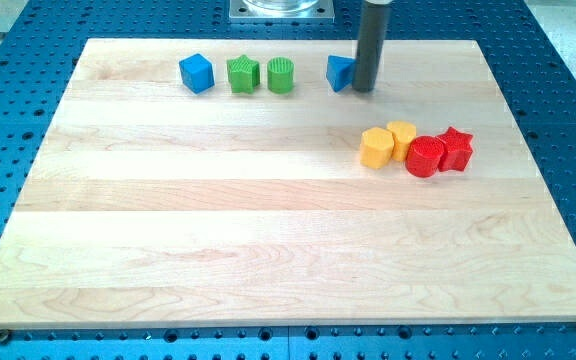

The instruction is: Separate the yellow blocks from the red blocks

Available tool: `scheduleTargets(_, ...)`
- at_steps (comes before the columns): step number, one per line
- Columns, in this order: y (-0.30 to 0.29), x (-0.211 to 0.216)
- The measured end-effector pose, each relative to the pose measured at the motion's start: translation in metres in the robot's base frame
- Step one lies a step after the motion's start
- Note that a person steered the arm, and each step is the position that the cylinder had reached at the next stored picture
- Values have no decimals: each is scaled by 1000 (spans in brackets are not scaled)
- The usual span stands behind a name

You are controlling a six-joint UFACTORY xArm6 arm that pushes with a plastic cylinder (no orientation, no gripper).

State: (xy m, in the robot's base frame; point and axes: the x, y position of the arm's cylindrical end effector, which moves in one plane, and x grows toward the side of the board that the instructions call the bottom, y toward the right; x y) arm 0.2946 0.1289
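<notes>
Two yellow blocks sit right of the board's middle: a hexagonal one (376, 147) and a rounder one (402, 138) touching it on its right. A red cylinder (427, 157) touches the rounder yellow block, and a red star-shaped block (456, 149) touches the cylinder on its right. All four form one row. My tip (364, 89) stands near the view's top, above the yellow blocks and well apart from them, right against a blue block (340, 72) that it partly hides.
A blue cube (196, 73), a green star-shaped block (243, 74) and a green cylinder (281, 75) stand in a row near the board's top edge. The wooden board (218, 230) lies on a blue perforated table.
</notes>
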Motion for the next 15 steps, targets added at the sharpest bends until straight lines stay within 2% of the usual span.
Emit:
scheduleTargets(1,38,-6)
scheduleTargets(4,66,18)
scheduleTargets(5,84,59)
scheduleTargets(6,78,94)
scheduleTargets(8,27,111)
scheduleTargets(9,5,106)
scheduleTargets(10,-15,138)
scheduleTargets(11,-43,152)
scheduleTargets(12,-78,147)
scheduleTargets(13,-94,168)
scheduleTargets(14,-58,147)
scheduleTargets(15,-4,145)
